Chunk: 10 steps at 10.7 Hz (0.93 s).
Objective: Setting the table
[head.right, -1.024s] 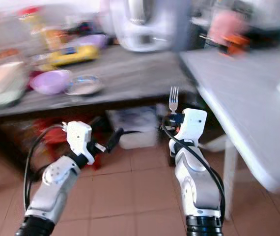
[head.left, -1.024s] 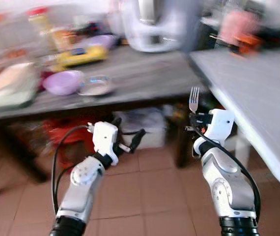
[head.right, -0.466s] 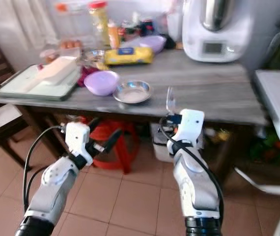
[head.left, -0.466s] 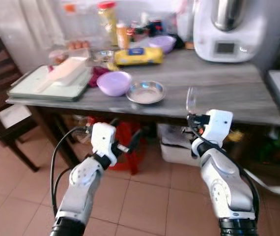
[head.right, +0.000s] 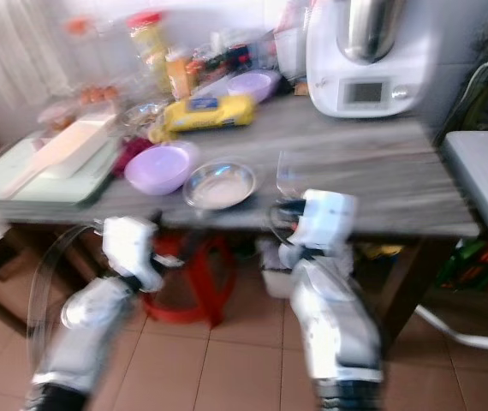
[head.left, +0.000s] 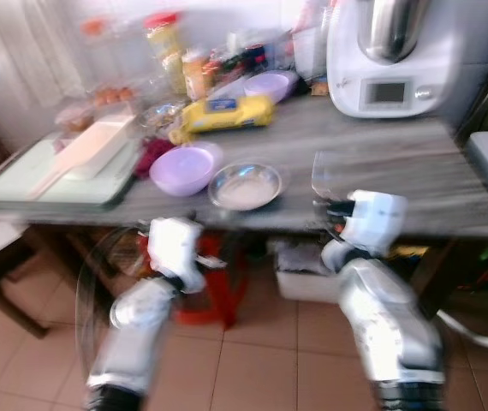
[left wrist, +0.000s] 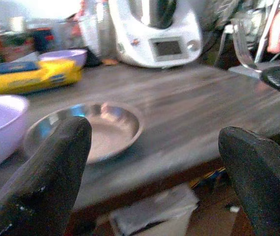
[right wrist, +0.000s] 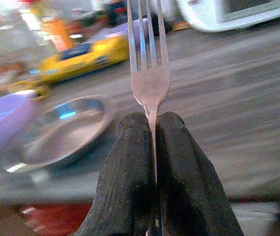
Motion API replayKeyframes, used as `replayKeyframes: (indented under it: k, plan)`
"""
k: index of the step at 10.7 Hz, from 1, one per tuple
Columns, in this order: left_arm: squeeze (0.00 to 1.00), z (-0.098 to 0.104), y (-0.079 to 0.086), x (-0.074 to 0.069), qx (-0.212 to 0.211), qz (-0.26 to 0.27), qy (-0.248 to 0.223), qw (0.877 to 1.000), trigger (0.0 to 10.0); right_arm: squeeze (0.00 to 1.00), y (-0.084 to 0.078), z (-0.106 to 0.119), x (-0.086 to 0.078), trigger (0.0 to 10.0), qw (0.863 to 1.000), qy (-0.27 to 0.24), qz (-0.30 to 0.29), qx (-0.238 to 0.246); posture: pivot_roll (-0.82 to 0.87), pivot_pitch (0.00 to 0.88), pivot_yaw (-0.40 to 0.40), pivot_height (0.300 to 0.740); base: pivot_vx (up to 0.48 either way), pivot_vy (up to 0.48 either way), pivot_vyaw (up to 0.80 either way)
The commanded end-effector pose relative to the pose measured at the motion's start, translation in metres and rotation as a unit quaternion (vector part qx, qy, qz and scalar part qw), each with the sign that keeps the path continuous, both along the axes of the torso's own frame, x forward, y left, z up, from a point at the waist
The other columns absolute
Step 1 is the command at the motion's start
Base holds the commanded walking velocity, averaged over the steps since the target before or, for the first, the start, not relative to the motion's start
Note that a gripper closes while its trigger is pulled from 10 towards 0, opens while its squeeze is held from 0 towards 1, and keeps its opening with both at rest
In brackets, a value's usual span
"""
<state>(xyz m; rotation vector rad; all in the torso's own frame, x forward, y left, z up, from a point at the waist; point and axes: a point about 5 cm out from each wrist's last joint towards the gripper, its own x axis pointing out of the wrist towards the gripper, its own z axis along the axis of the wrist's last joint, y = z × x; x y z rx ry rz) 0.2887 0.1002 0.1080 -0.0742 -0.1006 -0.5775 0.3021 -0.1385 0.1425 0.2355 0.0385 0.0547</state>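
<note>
While the robot faces the cluttered grey tabletop (head.left: 381, 167), the step in hand appears to be carrying cutlery: one fork (right wrist: 149, 73) stands tines-up, its neck pinched between the pressed-together fingers (right wrist: 130, 167) of the right hand (right wrist: 152, 147), held just short of the tabletop's near edge at about 6 o'clock from the white kitchen machine (head.left: 387, 56). The left hand (left wrist: 154, 162) is raised in front of the same edge with its two fingers spread and nothing between them.

Count, as far as motion blur allows: one fork; one steel dish (head.left: 245, 185) near the front edge; two lilac bowls, one (head.left: 184, 168) at 9 o'clock of the dish and just beside it, one (head.left: 267, 85) at the back; one yellow packet (head.left: 223, 112); one pale tray (head.left: 47, 171) at far 9 o'clock; several jars and bottles at 12 o'clock, too blurred to number.

Judged from this, the next move calls for finding a place setting and lowering the fork flat, handle toward the diner
</note>
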Motion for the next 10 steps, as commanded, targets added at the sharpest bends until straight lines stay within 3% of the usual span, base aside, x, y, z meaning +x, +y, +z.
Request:
replayKeyframes:
  k: [1,4,6,7,8,10]
  plan:
    - [0.0,0.001,0.015,0.001,0.016,0.02,-0.003,1.0,10.0,0.0,0.016,0.007,0.002,10.0,1.0,-0.015,0.023,0.009,-0.04,0.0,0.085,0.74,0.405,0.0,0.0]
    - [0.0,0.001,0.018,0.001,0.018,0.023,-0.002,1.0,10.0,0.0,0.017,0.005,0.002,10.0,1.0,-0.012,0.026,0.01,-0.04,0.0,0.087,0.74,0.386,0.0,0.0]
    - [0.0,0.003,0.023,0.0,0.012,0.04,-0.008,0.999,10.0,0.0,0.017,0.005,0.001,10.0,1.0,-0.012,0.024,0.009,-0.04,0.0,0.089,0.74,0.0,0.0,0.0]
    - [0.0,0.006,0.029,-0.004,0.014,0.039,-0.01,0.999,10.0,0.0,0.015,0.006,-0.001,10.0,1.0,-0.018,0.015,0.005,-0.04,0.0,0.091,0.74,0.0,0.0,0.0]
    - [0.0,0.011,0.038,-0.019,0.025,0.023,-0.014,0.999,10.0,0.0,0.009,0.005,-0.004,10.0,1.0,-0.022,-0.003,0.003,-0.03,0.0,0.089,0.74,0.0,0.0,0.0]
    - [0.0,0.006,0.045,-0.034,0.047,-0.002,-0.008,0.999,10.0,0.0,0.004,0.003,-0.005,10.0,1.0,-0.019,-0.017,0.005,-0.02,0.0,0.088,0.74,0.0,0.0,0.0]
